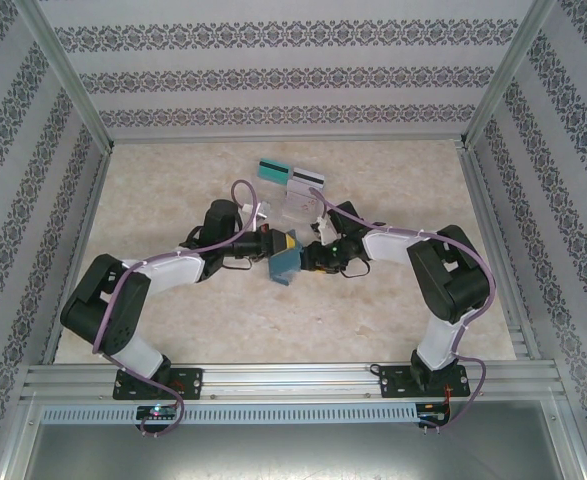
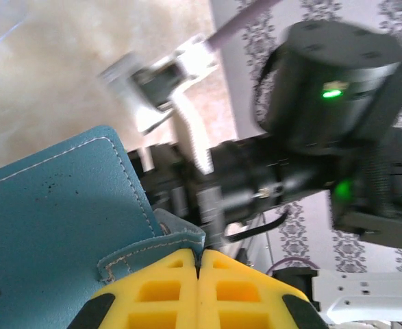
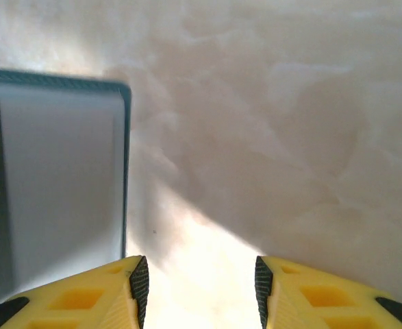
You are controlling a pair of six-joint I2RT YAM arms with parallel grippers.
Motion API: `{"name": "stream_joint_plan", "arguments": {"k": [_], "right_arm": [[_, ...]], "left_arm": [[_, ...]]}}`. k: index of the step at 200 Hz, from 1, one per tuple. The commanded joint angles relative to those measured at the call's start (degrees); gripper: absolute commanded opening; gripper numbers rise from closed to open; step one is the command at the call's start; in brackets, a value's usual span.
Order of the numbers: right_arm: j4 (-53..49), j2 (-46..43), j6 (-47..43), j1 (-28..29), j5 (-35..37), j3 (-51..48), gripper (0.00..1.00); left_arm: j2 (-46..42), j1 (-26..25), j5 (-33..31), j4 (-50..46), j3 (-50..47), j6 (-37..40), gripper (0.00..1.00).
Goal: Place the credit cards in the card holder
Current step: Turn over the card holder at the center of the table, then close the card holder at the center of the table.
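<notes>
Marbled table (image 1: 173, 320): teal card (image 1: 271, 169), pale card (image 1: 308, 178).

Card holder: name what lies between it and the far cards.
Top view: a clear tray lies between the card holder and the cards.

Left wrist view: the card holder (image 2: 50, 226) is cut off by the left and bottom edges; one corner is covered by the left gripper (image 2: 198, 267), itself cropped below. The right arm (image 2: 324, 123) behind is smeared by blur.

Right wrist view: a grey, teal-rimmed panel (image 3: 57, 178) is cut by the left edge; card or holder cannot be told.

Top view: print on the credit cards (image 1: 273, 169) is too small to be read.
</notes>
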Motion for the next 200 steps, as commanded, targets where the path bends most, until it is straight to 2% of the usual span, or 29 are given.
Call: {"name": "stream_joint_plan", "arguments": {"k": [1,33,67,107,163,200], "right_arm": [[-0.15,0.78,0.92,-0.44,0.55,-0.43,0.48],[2.16,0.41,2.48,-0.35,-0.48,-0.39,0.48],[0.18,0.33,1.30,-0.59,0.64,0.59,0.48],[-2.82,0.64,-0.21,-1.55,2.52,1.56,0.48],[-4.66,2.29,-0.88,-2.19,4.04,3.57,0.49],[-0.63,2.84,2.00,-2.94,3.18,1.60,0.48]], "left_arm": [[-1.34,1.11,2.69,7.66,1.46,-1.82,0.00],[1.24,1.39,2.77,7.92,0.49,-1.50,0.00],[2.33,4.04,0.92,5.99,-5.57,1.07,0.00],[1.22,7.44,-1.28,-6.70,-9.03,10.50,0.00],[0.74,6.71,-0.69,-11.46,-5.94,11.05,0.00],[2.12,3.39,-0.59,-11.70,-1.31,9.37,0.00]]}}
